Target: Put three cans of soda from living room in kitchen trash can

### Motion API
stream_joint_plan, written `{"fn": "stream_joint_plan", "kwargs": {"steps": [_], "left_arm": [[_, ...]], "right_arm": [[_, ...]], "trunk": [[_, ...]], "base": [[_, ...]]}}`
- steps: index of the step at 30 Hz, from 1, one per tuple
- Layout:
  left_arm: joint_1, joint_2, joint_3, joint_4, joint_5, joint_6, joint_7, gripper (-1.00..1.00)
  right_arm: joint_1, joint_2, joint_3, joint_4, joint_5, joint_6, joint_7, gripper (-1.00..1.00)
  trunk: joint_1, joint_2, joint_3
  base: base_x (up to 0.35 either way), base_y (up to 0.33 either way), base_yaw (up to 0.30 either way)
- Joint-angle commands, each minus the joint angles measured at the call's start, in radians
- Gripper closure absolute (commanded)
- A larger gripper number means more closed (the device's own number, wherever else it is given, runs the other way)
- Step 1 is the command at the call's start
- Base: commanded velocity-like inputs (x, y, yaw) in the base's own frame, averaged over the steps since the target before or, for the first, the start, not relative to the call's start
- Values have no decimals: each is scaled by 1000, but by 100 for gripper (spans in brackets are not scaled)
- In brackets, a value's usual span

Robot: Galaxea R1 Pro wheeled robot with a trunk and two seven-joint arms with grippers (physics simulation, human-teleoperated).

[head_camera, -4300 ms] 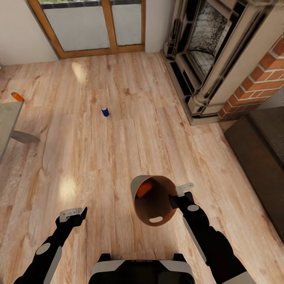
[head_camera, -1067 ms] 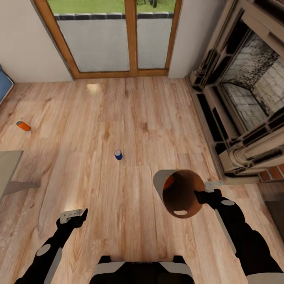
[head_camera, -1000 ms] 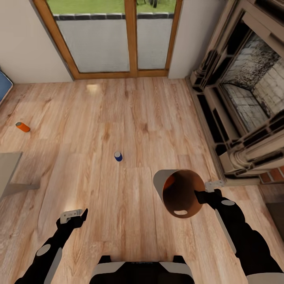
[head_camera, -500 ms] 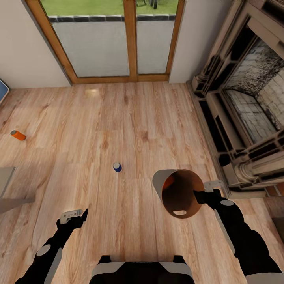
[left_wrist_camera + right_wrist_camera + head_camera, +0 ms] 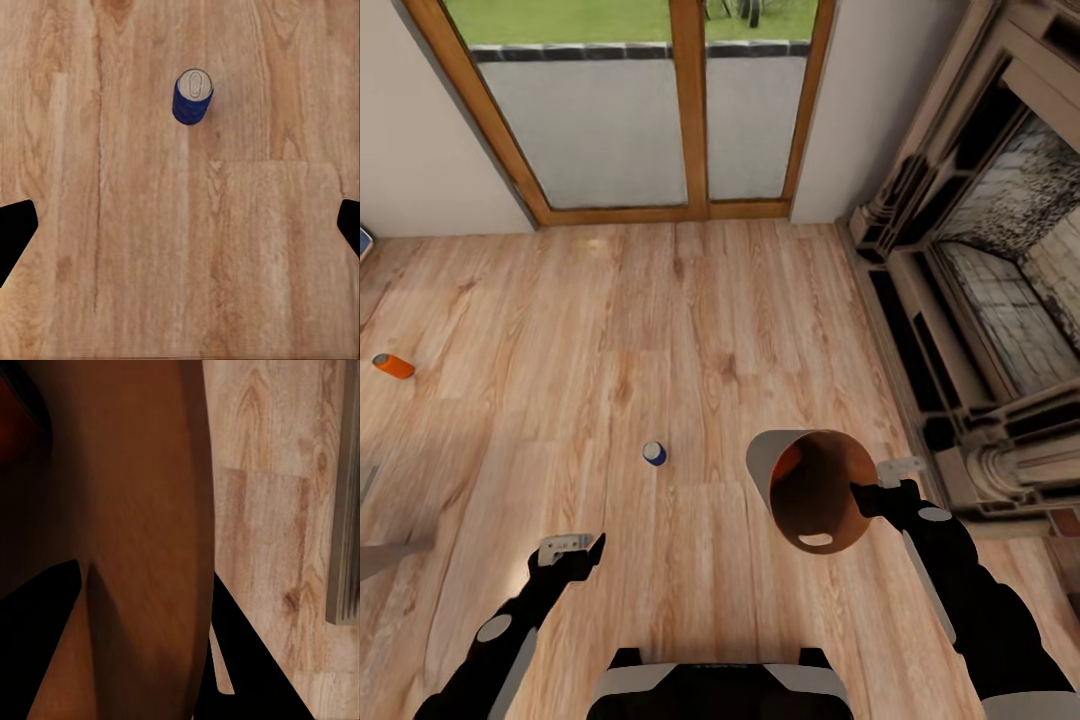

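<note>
The dark blue soda can (image 5: 193, 95) is standing upright ahead of the left gripper's (image 5: 571, 548) spread fingers, which have advanced nearer; the right gripper (image 5: 888, 480) is pinching the trash can's (image 5: 765, 468) rim.

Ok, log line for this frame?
left claw: open, above blue can | right claw: holding bin, orange can inside | second orange can: on floor

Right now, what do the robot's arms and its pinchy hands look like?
Both arms are glossy black with rounded segments. Each has a pale grey round cap on a joint and a long grey stripe down the forearm. The left gripper and the right gripper have black, tapered fingers and pale grey, flat, blocky parts. No cables or writing can be made out.
</note>
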State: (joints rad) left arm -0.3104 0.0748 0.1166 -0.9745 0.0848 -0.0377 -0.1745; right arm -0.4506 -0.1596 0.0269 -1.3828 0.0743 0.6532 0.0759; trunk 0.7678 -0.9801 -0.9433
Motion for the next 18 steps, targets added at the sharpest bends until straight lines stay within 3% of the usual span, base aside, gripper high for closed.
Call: {"fn": "stream_joint_plan", "kwargs": {"steps": [1,4,6,11,13,14,15,18], "left_arm": [[0,0,-2,-2,0,14,1,-100],[-11,-6,-9,-19,3,144,14,-100],[-22,-27,-11,-69,4,273,20,-100],[-75,-63,-12,-199,3,513,57,-100],[-150,-73,-13,-267,5,675,127,-100],[-170,-75,-13,-281,6,706,140,-100],[-228,-78,-13,-317,7,779,165,-100],[-295,-81,-14,-344,6,865,184,-100]], "right_arm": [[0,0,1,-1,-10,0,0,100],[0,0,1,-1,-10,0,2,100],[0,-1,1,-1,-11,1,3,100],[0,0,3,0,-12,2,3,100],[0,1,4,0,-13,3,2,100],[0,1,5,1,-13,3,2,100],[0,1,6,2,-13,3,1,100],[0,2,14,5,-13,3,0,100]], "trunk": [[0,0,0],[0,0,0],[0,0,0],[0,0,0],[0,0,0],[0,0,0],[0,0,0],[0,0,0]], "base": [[327,0,0],[328,0,0],[328,0,0],[327,0,0],[322,0,0],[314,0,0],[305,0,0],[301,0,0]]}}
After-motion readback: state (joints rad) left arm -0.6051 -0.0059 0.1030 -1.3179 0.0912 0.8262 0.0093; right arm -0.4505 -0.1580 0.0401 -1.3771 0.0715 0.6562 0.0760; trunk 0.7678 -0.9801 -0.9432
